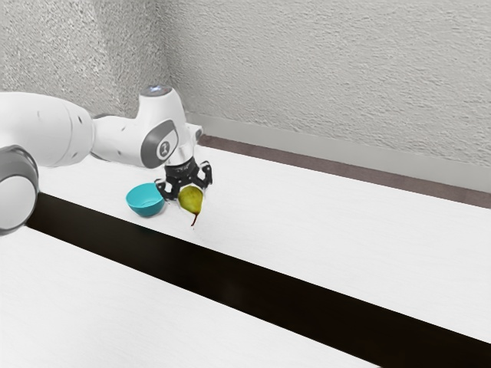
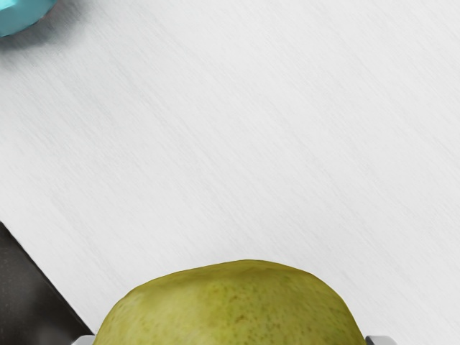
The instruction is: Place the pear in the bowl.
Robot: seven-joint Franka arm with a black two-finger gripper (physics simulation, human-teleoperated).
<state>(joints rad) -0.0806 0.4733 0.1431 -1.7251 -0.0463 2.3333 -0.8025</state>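
Wall: rough pale grey plaster (image 1: 330,77), rising behind the table.
Table: white, faintly grained top (image 1: 345,230), with a broad black band (image 1: 230,282) running aslant across it.
Arm: white with grey joint caps (image 1: 57,126), in from the exterior view's left, its end bent down over the table.
Bowl: turquoise (image 1: 146,201), upright on the white top, near the gripper, toward the exterior view's left; part of its rim also in a corner of the wrist view.
Gripper: black, two-fingered (image 1: 186,188), pointing down. Parted by the pear's width, one fingertip (image 2: 382,341) against each side; has hold of it.
Pear: yellow-green, speckled (image 1: 190,202), in the grip, outside the bowl and just beside it. Height over the table hard to tell.
Stem: thin, brown (image 1: 194,221), pointing downward.
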